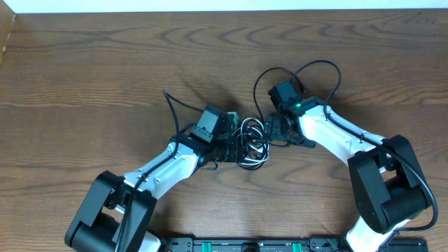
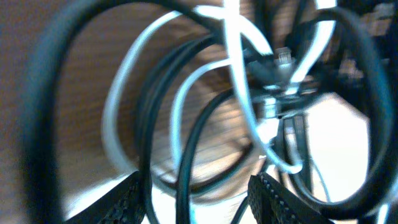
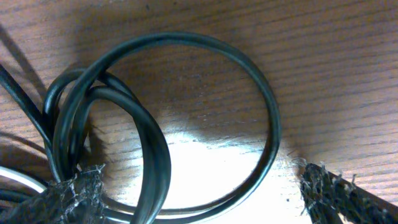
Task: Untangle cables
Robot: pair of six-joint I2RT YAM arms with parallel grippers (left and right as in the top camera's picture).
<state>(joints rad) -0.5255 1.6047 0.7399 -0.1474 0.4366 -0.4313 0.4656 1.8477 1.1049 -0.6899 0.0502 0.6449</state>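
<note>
Jaws of left gripper point(image 2: 198, 200) and right gripper point(image 3: 199, 190) sit apart, nothing clamped; black cable point(image 3: 180, 38) and white cable point(image 2: 237, 59) look knotted, basically everything's left.

The black cable point(image 3: 273, 124) lies in overlapping loops on the wooden table point(image 3: 348, 74), with one wide loop open at centre. The right gripper point(image 3: 205, 199) stands spread wide, one frayed pad over the bunched loops. A white cable point(image 3: 18, 178) shows at the lower left edge.

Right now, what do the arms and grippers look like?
The left arm and right arm: white shells, black joint housings, thick black cables looping off the wrists. A green light on the right wrist. The left gripper has black ribbed pads; the right gripper black, frayed-looking ones.
</note>
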